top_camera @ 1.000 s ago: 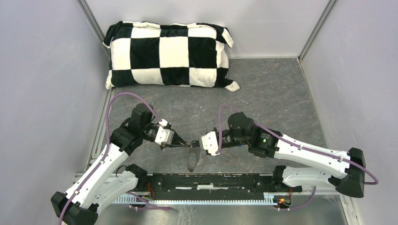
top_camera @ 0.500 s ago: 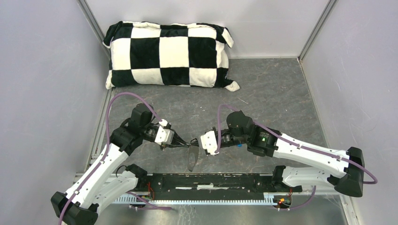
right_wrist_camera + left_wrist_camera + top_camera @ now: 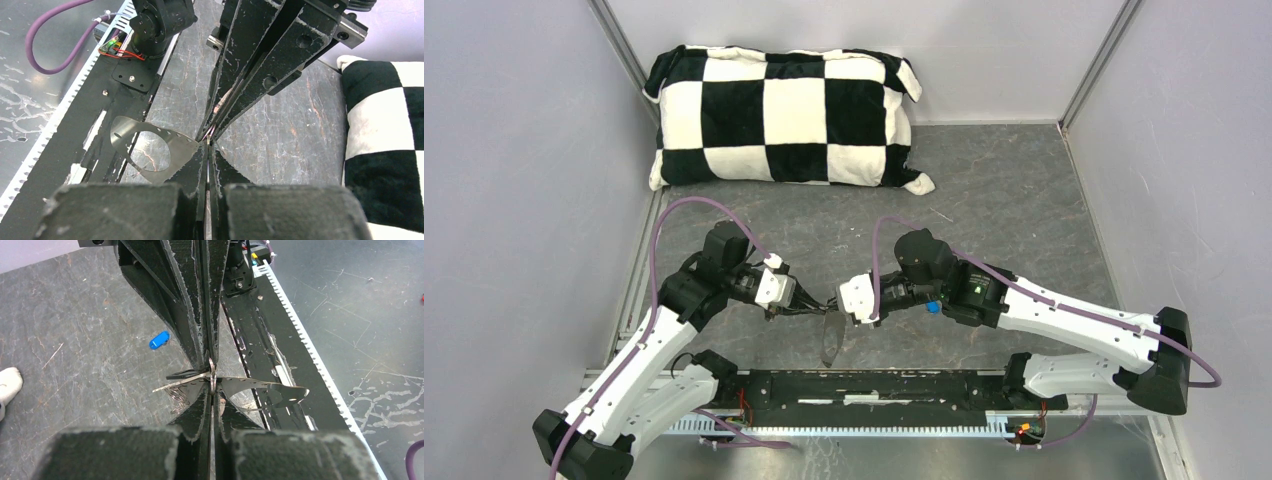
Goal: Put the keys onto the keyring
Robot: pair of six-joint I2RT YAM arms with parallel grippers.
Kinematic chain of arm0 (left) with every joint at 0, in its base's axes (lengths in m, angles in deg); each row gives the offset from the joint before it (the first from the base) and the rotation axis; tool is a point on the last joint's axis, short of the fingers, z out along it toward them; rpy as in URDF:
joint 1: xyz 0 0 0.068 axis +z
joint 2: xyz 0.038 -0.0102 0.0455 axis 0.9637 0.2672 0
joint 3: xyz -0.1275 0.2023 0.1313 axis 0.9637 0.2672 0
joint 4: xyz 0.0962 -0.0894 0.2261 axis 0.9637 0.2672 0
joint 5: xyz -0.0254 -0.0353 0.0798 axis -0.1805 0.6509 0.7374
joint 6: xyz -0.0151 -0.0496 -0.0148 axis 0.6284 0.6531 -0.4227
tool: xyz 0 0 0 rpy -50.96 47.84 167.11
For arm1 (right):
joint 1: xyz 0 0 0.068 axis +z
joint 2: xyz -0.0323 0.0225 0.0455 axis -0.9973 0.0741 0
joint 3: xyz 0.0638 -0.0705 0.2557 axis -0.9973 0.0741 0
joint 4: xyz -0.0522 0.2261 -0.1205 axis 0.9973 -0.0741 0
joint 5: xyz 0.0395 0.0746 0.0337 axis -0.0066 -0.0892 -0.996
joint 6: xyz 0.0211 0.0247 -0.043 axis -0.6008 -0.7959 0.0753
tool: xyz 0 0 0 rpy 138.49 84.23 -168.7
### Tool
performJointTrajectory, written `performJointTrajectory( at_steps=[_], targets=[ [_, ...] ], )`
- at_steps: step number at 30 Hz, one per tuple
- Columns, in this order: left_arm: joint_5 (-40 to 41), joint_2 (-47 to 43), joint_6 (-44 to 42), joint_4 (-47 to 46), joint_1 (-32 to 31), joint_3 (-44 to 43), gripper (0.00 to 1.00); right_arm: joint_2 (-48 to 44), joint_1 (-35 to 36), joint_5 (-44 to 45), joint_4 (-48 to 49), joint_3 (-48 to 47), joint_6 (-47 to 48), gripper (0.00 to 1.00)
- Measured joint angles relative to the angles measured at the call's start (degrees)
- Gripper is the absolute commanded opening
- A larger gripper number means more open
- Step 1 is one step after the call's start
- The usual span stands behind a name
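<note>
The keyring (image 3: 177, 150) is thin, bright sheet metal, smooth and glinting (small holes pierce its band). The blue key (image 3: 159, 339) has a glossy plastic head. The left hand (image 3: 212, 385) and right hand (image 3: 207, 142) have matt black fingers, scuffed pale at the edges. The counter (image 3: 1004, 200) is dull grey, scratched and mottled. The pillow (image 3: 784, 115) is plush cloth.

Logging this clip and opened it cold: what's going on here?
The two arms meet tip to tip above the near part of the table. The left fingers and right fingers are both shut at one spot. The keyring hangs there in the air, beside what looks like the black-headed key. I cannot tell which pair pinches which. The blue key lies loose on the table, not yet on the ring.
</note>
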Motion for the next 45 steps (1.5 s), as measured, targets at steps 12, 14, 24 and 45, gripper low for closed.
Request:
performJointTrajectory(
  at_steps=[12, 14, 24, 45],
  targets=[
    [2.5, -0.2, 0.0, 2.3, 0.4, 0.4, 0.02, 4.6, -0.2, 0.3, -4.4, -4.7, -1.4, 0.0],
    [3.1, -0.2, -0.1, 2.6, 0.4, 0.4, 0.02, 5.2, -0.3, 0.4, -4.7, -5.1, -2.1, 0.0],
    [5.0, -0.2, -2.5, 5.2, 0.6, 0.4, 0.02, 9.3, -0.5, 0.3, -7.6, -9.0, -5.2, 0.0],
    [5.8, -1.2, -6.9, 2.4, 0.0, 0.4, 0.12, 6.8, -0.5, 1.4, -7.0, -7.8, -5.4, 0.0]
  ],
)
